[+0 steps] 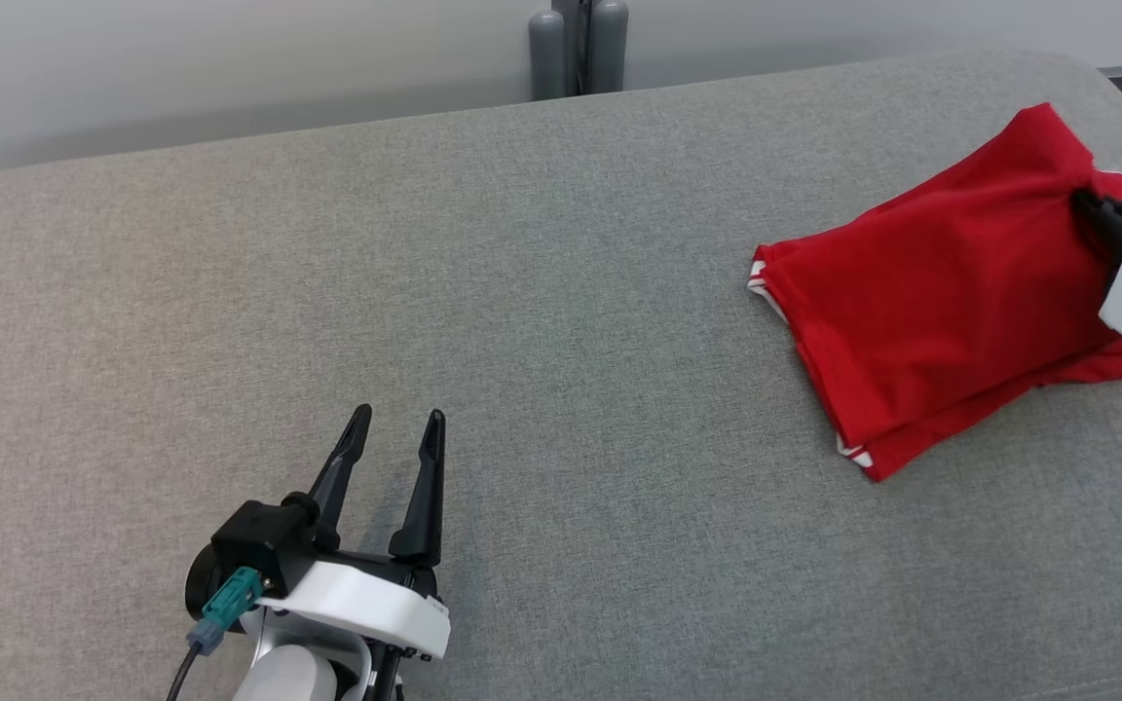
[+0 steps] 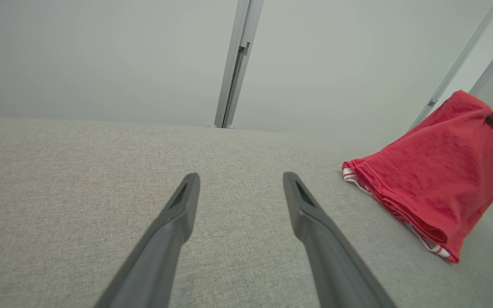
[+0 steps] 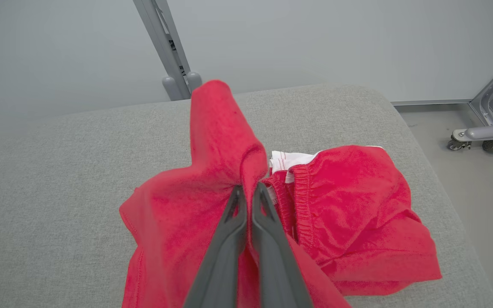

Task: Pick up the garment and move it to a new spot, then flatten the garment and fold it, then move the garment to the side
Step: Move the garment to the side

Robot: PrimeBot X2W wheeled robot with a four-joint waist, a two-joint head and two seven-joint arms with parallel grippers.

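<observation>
The garment, a red item with white striped trim, is held up by the right gripper over the far right part of the grey fabric surface, close to that surface's rounded right edge. In the head view it appears as a folded stack of several layers, with the white trim visible at its left and lower corners. The right gripper is at the garment's right end, its white housing above the cloth. In the right wrist view the right gripper has its two dark fingers pressed together on a gather of the red fabric, and a peak of cloth stands up from the pinch point; the elastic waistband lies just to the right of the fingers. The left gripper is at the lower left of the head view, well apart from the garment, above bare surface. Its fingers are spread wide with nothing between them, as the left wrist view confirms. A grey metal post stands behind the far edge of the surface.
</observation>
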